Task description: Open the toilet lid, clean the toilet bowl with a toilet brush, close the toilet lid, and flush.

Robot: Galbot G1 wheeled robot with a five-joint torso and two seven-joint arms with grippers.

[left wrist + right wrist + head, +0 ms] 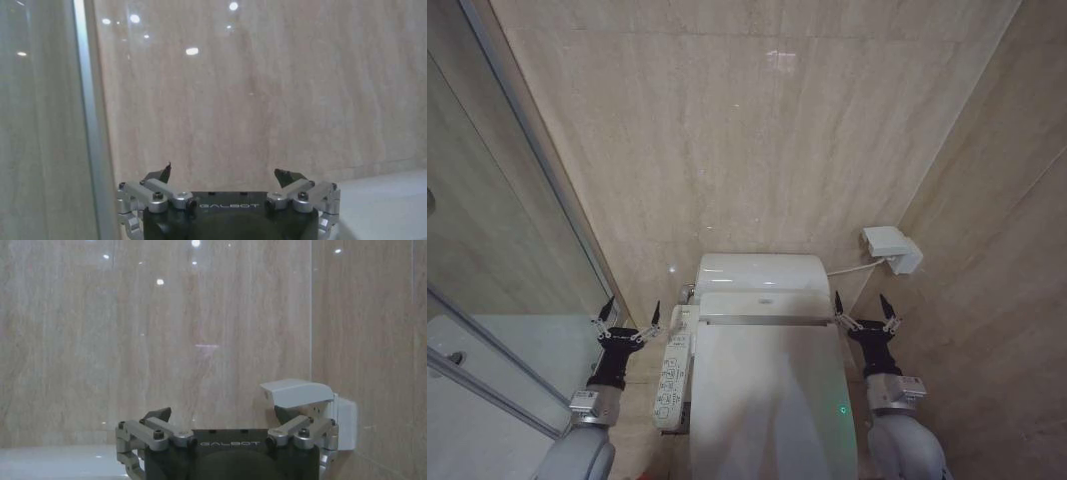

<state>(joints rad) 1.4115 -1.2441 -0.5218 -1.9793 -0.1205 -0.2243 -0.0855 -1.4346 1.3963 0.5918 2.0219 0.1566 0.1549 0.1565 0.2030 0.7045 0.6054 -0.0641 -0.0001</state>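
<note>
The toilet lid (767, 400) lies shut at six o'clock, between both arms. Left claw (628, 316) hovers at nine o'clock of it, right claw (863, 311) at three, each spread wide, pointing forward.

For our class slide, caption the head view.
Closed toilet lid between the open left gripper and open right gripper.

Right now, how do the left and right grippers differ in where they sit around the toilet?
The left gripper hangs beside the control panel, near the glass partition; the right gripper hangs on the other side of the toilet lid, below the wall socket box. The left one sits slightly lower in the head view than the right. Both are open, hold nothing, touch nothing, and point toward the back wall.
</note>
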